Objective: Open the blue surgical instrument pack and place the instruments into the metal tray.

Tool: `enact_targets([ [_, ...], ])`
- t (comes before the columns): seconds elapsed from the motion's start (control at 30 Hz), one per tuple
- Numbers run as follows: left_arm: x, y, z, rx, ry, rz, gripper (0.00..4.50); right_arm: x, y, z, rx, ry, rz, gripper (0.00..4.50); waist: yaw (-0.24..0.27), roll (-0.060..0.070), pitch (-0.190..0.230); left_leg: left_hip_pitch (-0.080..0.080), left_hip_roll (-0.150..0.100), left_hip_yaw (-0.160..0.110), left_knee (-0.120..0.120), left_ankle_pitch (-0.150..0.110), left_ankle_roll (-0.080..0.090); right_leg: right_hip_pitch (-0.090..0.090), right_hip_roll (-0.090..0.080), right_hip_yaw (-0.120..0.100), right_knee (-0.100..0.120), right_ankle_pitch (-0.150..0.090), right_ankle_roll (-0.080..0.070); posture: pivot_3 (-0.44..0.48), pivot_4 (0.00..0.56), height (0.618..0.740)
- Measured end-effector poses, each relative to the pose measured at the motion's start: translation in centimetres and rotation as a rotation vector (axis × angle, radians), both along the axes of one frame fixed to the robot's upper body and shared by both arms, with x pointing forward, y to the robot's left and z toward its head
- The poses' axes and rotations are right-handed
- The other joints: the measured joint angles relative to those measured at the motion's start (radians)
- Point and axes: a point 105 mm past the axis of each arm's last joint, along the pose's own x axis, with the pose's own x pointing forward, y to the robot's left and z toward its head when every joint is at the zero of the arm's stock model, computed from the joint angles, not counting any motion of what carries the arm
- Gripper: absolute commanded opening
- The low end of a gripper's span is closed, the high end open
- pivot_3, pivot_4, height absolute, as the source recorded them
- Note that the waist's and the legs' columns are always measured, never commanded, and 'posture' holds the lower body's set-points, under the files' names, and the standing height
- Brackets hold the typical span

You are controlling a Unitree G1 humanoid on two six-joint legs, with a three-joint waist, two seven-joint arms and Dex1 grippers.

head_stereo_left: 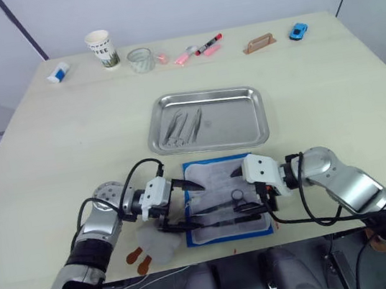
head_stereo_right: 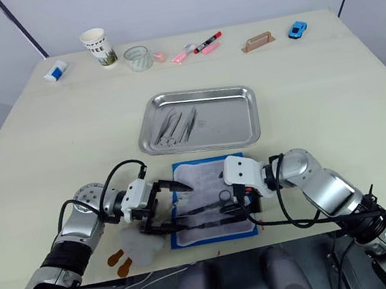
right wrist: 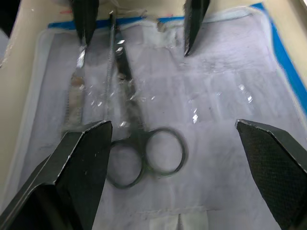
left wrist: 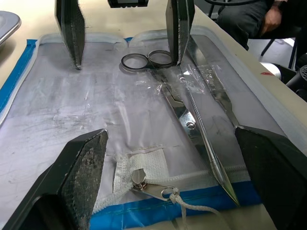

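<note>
The blue surgical instrument pack (head_stereo_left: 213, 173) lies open flat near the table's front edge, its pale lining facing up. Ring-handled scissors (left wrist: 163, 79), a thin straight handle (left wrist: 201, 129) and flat tweezers (left wrist: 218, 98) rest on the lining. My left gripper (head_stereo_left: 192, 205) is open over the pack's left end. From the other side my right gripper (head_stereo_left: 244, 190) faces it, open, with the scissors' rings (right wrist: 146, 155) between its fingers and nothing gripped. The metal tray (head_stereo_left: 236, 120) sits just beyond the pack and holds a few silver instruments (head_stereo_left: 183, 125).
Along the far edge stand a paper cup (head_stereo_left: 100, 49), a clear tape roll (head_stereo_left: 140, 59), pink and red markers (head_stereo_left: 200, 47), a wooden block (head_stereo_left: 259, 44), a blue toy car (head_stereo_left: 298, 30) and a white tube (head_stereo_left: 59, 72). A pale floppy piece (head_stereo_left: 157, 244) lies at the front edge.
</note>
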Motion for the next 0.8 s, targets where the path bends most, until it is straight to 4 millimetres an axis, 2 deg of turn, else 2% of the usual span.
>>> enact_targets([
  [0.47,-0.4,0.0,0.2,0.009,0.022,-0.001,4.46,0.2,-0.6,-0.5,-0.017,-0.024,0.032,4.5,-0.001,0.0,0.0,0.0,0.0,0.0,0.0,0.0,0.0,0.0,0.0,0.0,0.0,0.0,0.0,0.0,0.15,0.737],
  [0.8,-0.4,-0.1,0.3,0.017,0.024,-0.004,4.46,0.2,-0.3,1.3,0.103,0.024,0.031,4.5,0.0,0.0,0.0,0.0,0.0,0.0,0.0,0.0,0.0,0.0,0.0,0.0,0.0,0.0,0.0,0.0,0.15,0.737],
])
